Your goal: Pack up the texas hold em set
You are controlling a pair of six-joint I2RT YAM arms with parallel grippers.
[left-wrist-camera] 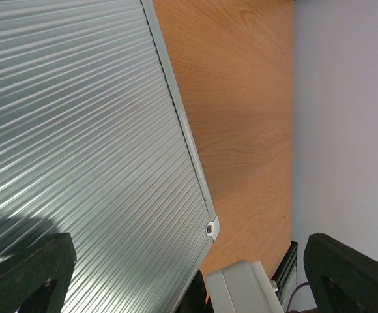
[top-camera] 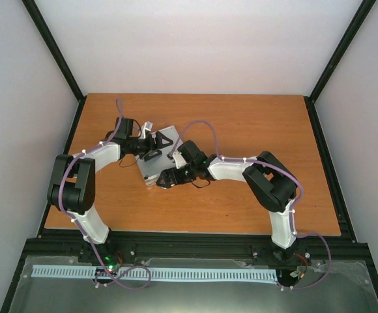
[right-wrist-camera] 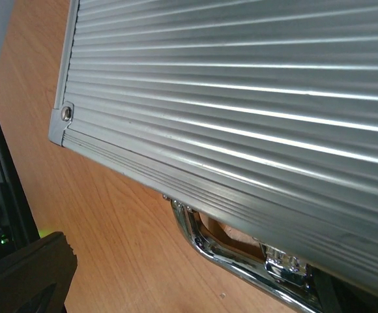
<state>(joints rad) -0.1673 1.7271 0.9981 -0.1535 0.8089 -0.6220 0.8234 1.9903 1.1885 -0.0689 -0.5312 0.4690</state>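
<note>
Briefcase [top-camera: 151, 167] lies shut on the wooden table [top-camera: 261, 124] between white walls [top-camera: 195, 45], left hand [top-camera: 153, 146] and right hand [top-camera: 167, 178] gaping wide, empty.

We find no text, label, brand, number or sign that can be read in any view. The ribbed aluminium lid of the briefcase [left-wrist-camera: 78, 130] shows plain ribbing and a bare corner rivet [left-wrist-camera: 210, 228]. The chrome fitting [right-wrist-camera: 285, 264] at its edge is too blurred for us to tell whether it bears any mark.
</note>
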